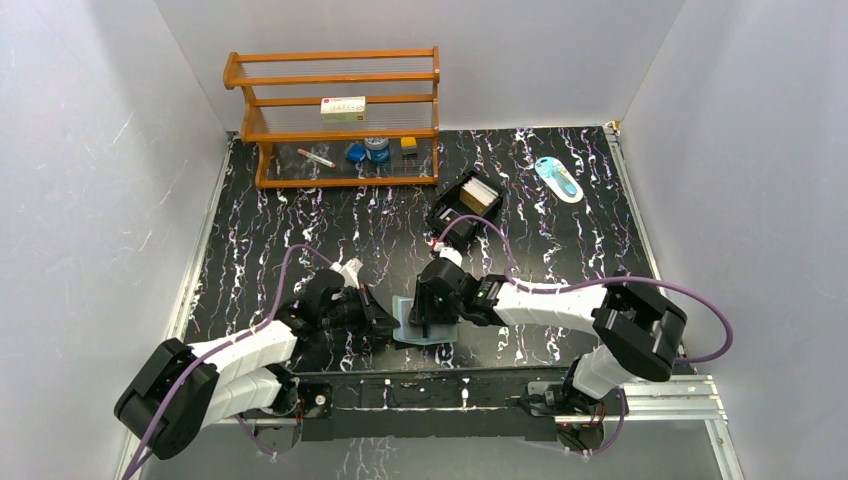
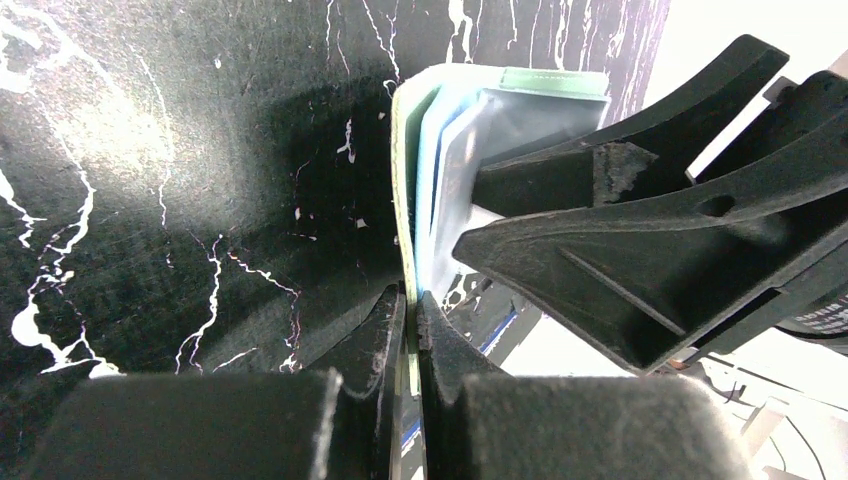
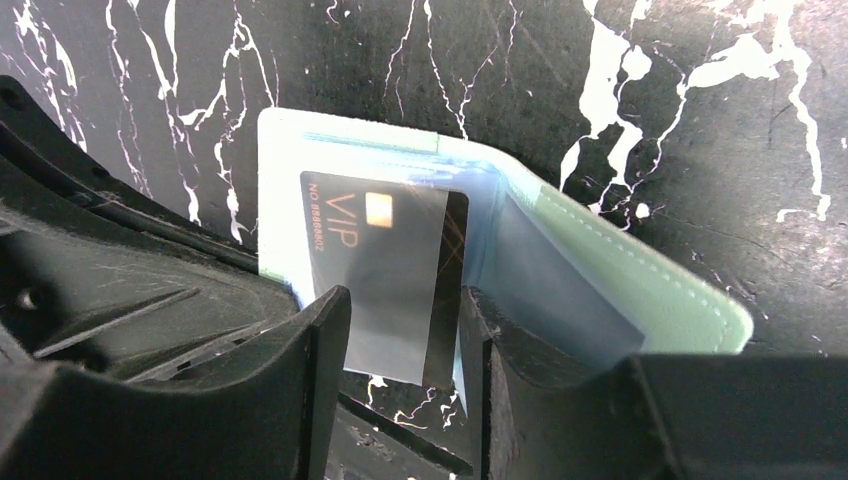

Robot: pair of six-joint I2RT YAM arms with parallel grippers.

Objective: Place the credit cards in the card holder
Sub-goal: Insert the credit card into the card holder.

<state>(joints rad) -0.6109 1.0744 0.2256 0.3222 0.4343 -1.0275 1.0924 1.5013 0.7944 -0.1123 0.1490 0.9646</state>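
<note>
Black VIP credit card point(image 3: 385, 250) ~half in teal folding card holder point(image 3: 640, 290) (needs pushing); left pincer point(image 2: 412, 300) clamps holder, right pincer point(image 3: 405, 310): grip unclear.

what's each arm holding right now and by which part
Left fingers: card holder, pinched by one cover's edge. Right fingers flank the black card; grip unclear.

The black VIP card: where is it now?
Right wrist view: the black VIP card sits partly in the card holder and its translucent pocket, its free end between the right gripper and its spread fingers.
</note>
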